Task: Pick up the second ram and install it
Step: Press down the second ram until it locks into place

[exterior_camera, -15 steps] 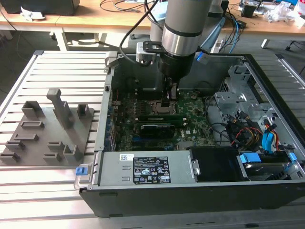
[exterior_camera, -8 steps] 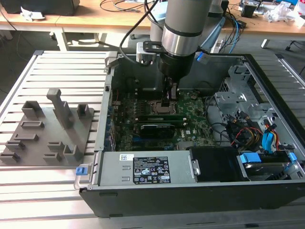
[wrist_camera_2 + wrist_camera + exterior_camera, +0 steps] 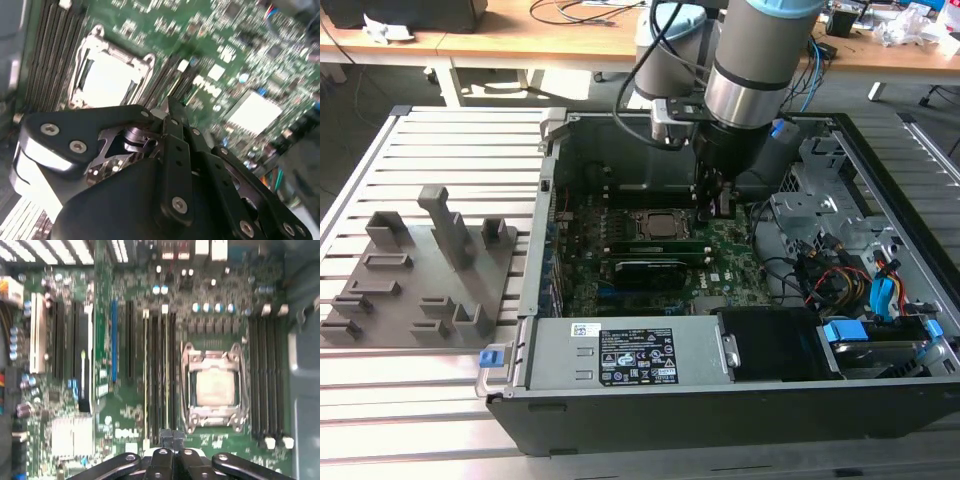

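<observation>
My gripper [image 3: 715, 208] hangs inside the open computer case, just above the green motherboard [image 3: 730, 255] and beside the square processor socket [image 3: 660, 222]. Its fingertips are pressed together with nothing visible between them in both wrist views [image 3: 172, 436] [image 3: 170, 107]. In the first wrist view, two thin sticks stand edge-on in the slots next to the socket [image 3: 215, 387]. The stick in line with my fingertips, which I take for the second ram [image 3: 166, 375], sits in its slot. The other stick [image 3: 145, 375] stands two slots further from the socket.
A grey holder with empty stands [image 3: 420, 270] lies on the slatted table at the exterior view's left. The power supply [image 3: 630, 355] lines the case's near wall. Coloured cables [image 3: 840, 275] and a metal drive cage [image 3: 820, 195] crowd the exterior view's right.
</observation>
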Controlling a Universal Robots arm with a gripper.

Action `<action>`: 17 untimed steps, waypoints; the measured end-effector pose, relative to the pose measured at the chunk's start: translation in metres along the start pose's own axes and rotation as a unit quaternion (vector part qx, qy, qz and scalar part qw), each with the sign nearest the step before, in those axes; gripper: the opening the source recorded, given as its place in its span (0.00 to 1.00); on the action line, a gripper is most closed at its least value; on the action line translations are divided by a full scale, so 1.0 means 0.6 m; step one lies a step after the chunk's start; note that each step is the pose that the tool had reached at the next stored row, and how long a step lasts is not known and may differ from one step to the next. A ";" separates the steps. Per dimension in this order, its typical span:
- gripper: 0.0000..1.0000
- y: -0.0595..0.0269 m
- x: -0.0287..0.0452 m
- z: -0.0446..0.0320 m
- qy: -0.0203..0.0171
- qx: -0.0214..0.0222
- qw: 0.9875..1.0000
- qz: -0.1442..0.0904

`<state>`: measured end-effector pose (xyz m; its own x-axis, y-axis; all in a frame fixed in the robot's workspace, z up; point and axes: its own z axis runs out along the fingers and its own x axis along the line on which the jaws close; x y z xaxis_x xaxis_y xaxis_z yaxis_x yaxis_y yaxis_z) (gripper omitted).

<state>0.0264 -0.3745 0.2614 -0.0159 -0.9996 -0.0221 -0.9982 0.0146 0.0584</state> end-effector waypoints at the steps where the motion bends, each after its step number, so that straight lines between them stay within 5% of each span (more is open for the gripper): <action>1: 0.11 -0.002 0.000 0.003 0.000 0.000 1.000 0.000; 9: 0.11 -0.005 -0.001 0.058 0.001 0.000 1.000 -0.003; 12: 0.11 -0.004 -0.002 0.051 -0.001 0.000 1.000 -0.003; 15: 0.11 0.012 -0.001 0.049 0.000 0.002 1.000 -0.003; 17: 0.11 0.047 -0.001 0.051 0.000 0.004 1.000 -0.003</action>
<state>-0.0036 -0.3731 0.2325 -0.0093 -0.9997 -0.0222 -0.9987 0.0081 0.0502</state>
